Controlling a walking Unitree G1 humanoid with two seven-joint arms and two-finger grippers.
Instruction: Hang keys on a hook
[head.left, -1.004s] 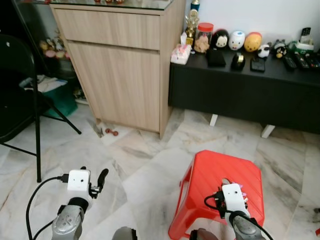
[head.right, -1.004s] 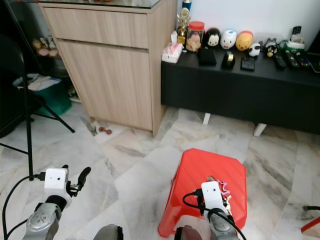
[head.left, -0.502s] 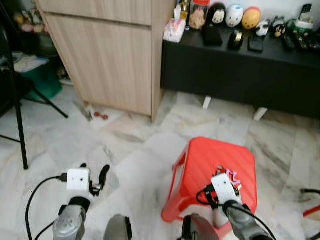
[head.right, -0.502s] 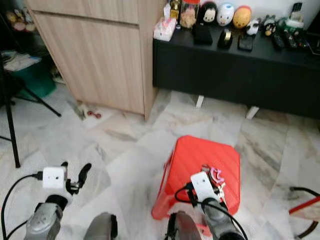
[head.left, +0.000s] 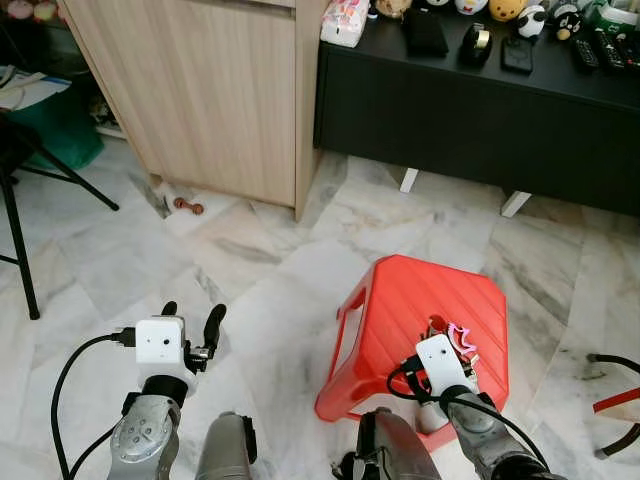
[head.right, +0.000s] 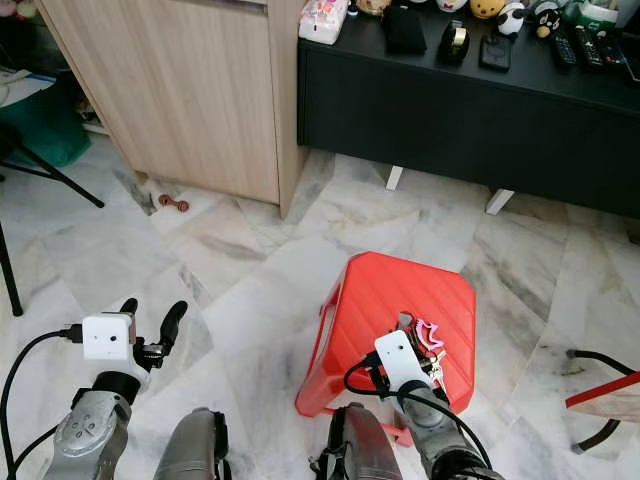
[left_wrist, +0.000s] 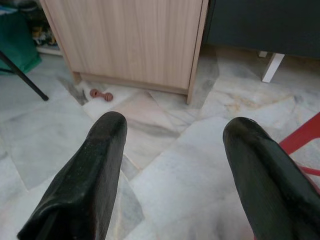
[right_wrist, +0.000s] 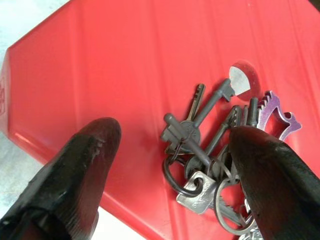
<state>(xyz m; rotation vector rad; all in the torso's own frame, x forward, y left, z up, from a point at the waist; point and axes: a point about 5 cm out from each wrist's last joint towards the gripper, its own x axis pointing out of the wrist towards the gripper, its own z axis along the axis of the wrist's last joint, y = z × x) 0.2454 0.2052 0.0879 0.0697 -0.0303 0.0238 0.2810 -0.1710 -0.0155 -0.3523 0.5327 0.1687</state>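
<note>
A bunch of grey keys (right_wrist: 200, 145) with a pink-purple tag (head.left: 463, 334) lies on top of a red plastic stool (head.left: 400, 295) on the marble floor. My right gripper (right_wrist: 172, 131) hovers just above the stool and is open. Its two black fingers (right_wrist: 75, 170) stand on either side of the keys, not closed on them. One finger sits close against the key rings. My left gripper (head.left: 190, 318) is open over bare floor to the stool's left, holding nothing.
A light wooden cabinet (head.left: 200, 90) stands ahead on the left. A low black console (head.left: 480, 110) with small items on top runs along the far right. Black metal legs (head.left: 20, 260) stand at far left. A small brown object (head.left: 187, 207) lies by the cabinet's foot.
The camera has tilted down and come closer, so the stool sits higher and larger in view. My right gripper now sits low over the keys. The left arm is unchanged.
</note>
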